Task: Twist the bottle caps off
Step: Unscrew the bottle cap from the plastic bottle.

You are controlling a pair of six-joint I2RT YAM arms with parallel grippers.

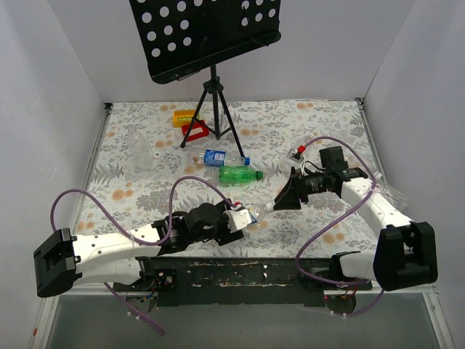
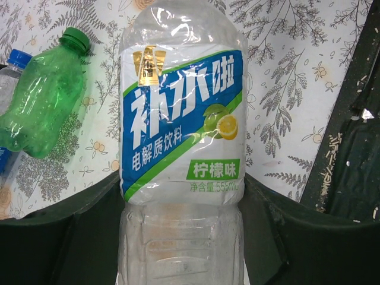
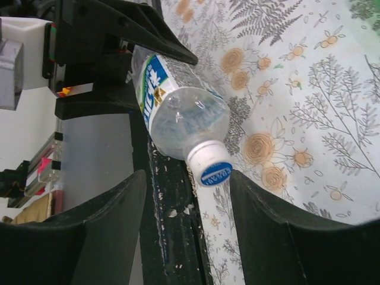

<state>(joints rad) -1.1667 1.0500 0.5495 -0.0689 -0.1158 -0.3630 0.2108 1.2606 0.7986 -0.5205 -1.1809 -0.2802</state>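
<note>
1. White and round, the cap (image 3: 214,167) sits on the end of the clear bottle (image 2: 181,119) with the blue label. The bottle lies on its side in the air, over the table (image 1: 145,185). Its cap points at the right gripper (image 3: 187,176).
2. The left gripper (image 2: 183,184) hugs the bottle around its middle, one finger on each side.
3. The right gripper is open. The cap is between its two fingers, but they do not pinch it yet. One finger is very close and the other has a gap.
4. I think it should slide over a bit first, so the cap is right in the middle. Then both fingers will touch together.
5. Next it should close snugly and turn slowly. The left gripper must hold tight, or the bottle will spin too.
6. The bottle looks thin, so too hard a squeeze may squash it.
7. A green bottle (image 2: 41,101) lies on the table with its cap on.
</note>
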